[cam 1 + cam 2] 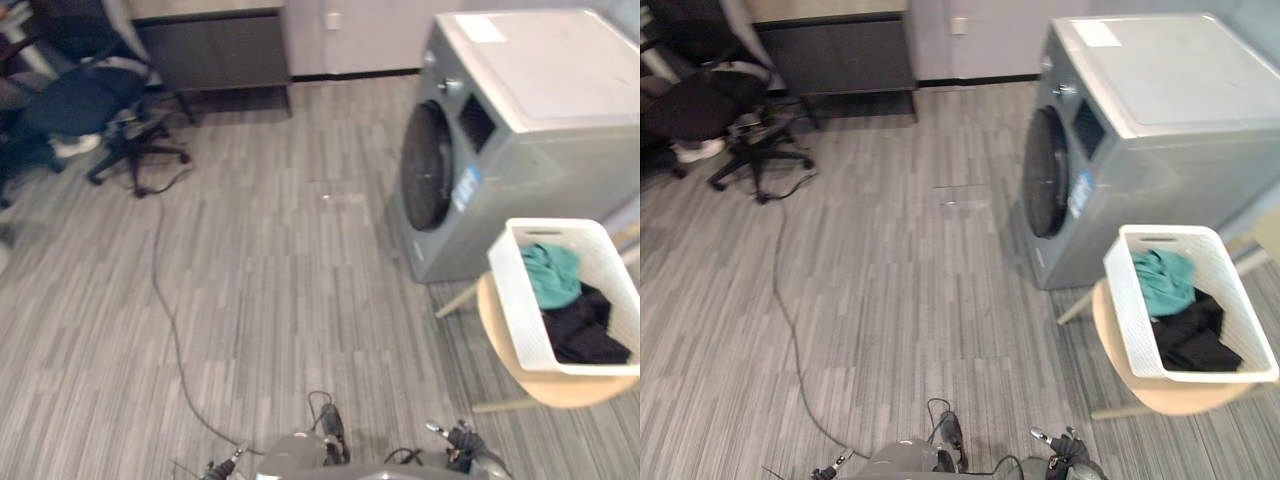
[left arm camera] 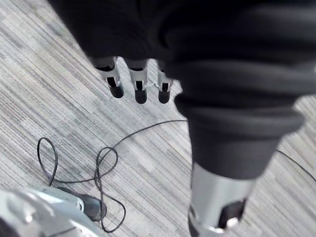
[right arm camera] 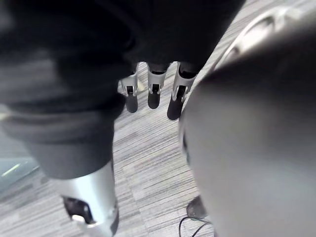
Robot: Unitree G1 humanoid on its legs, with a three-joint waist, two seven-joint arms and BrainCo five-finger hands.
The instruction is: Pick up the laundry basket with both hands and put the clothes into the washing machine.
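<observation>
Basket [image 1: 570, 300] on stool [image 1: 545, 385], right of washer [image 1: 510, 130]; clothes [image 1: 575, 310] inside.

The left hand [image 2: 140, 88] is held with the fingers straight and the thumb set apart. The right hand [image 3: 153, 95] is posed alike; nothing is gripped.

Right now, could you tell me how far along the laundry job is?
Nothing looks done: the laundry basket sits on the stool beside the washing machine, teal and black clothes inside it, door shut. Nothing is in hand; the left hand and right hand hang open over the floor. Remaining: lifting the basket, opening the door, loading.
</observation>
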